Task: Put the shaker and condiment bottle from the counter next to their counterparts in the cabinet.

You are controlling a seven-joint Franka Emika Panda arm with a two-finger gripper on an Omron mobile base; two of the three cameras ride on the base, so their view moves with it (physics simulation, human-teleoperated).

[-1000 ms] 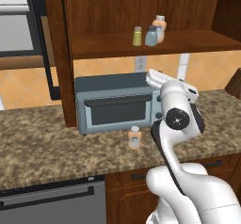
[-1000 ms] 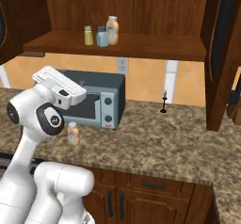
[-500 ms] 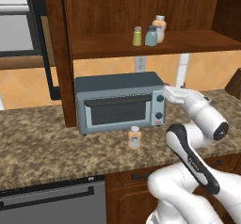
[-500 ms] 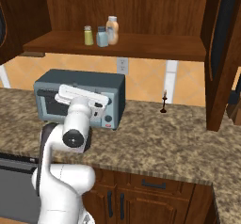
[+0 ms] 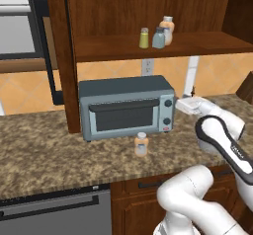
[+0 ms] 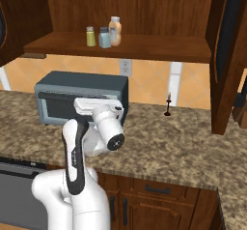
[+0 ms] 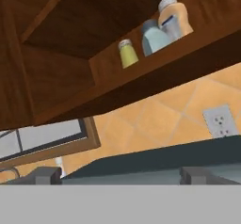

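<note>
Hand view looks up past the jaws, which stand wide apart with nothing between them. Above them sits the cabinet shelf, where the shaker stands just beside the blue-grey shaker and an orange-peach bottle. Directly ahead of the jaws lies the top of the toaster oven. In the left base view, the condiment bottle stands upright on the worktop, below the jaws, in front of the oven.
</note>
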